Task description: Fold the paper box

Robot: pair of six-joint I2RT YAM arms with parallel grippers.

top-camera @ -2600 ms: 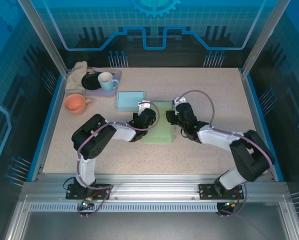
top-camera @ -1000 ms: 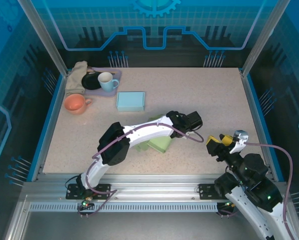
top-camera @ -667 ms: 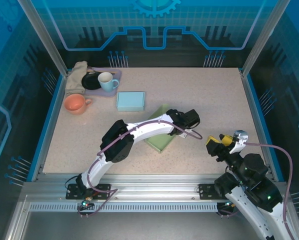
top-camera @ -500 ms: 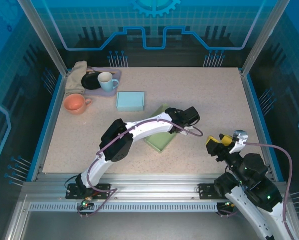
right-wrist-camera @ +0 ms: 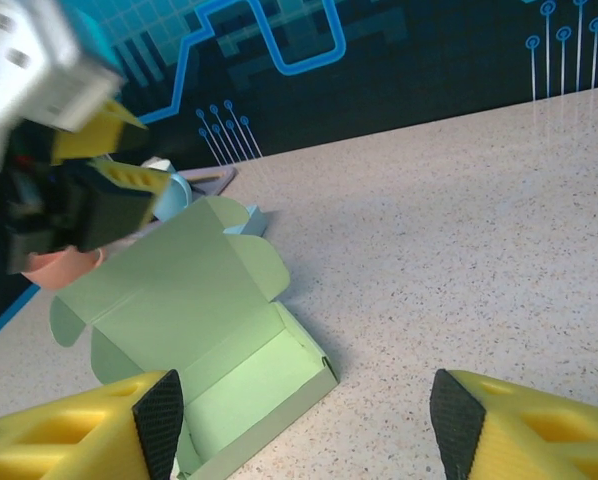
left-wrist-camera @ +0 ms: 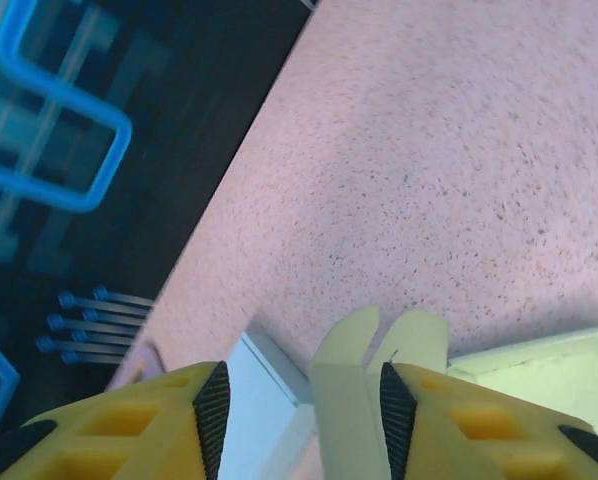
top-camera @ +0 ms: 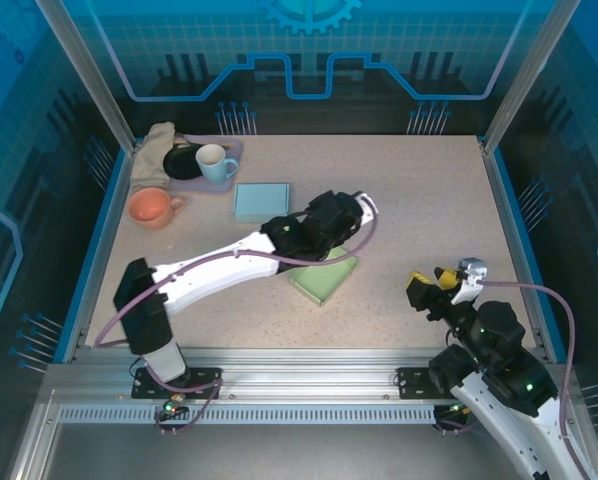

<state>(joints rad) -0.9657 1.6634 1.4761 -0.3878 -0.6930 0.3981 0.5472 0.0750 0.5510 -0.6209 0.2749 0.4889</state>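
Left arm's swung back leftward since a second ago | left fingers (left-wrist-camera: 211,400) spread, nothing pinched | right fingers (right-wrist-camera: 159,420) spread, empty | paper box (top-camera: 324,280) middle of bench (top-camera: 429,190), walls formed, lid open, so closing's left I reckon

The open box (top-camera: 326,281) lay mid-tabletop (top-camera: 429,200). Just behind and left of it sat a closed box (top-camera: 261,201). Farther left was a cup (top-camera: 151,208), and behind that a tray (top-camera: 236,149) carrying a mug (top-camera: 215,162), with a cloth (top-camera: 154,150) alongside.
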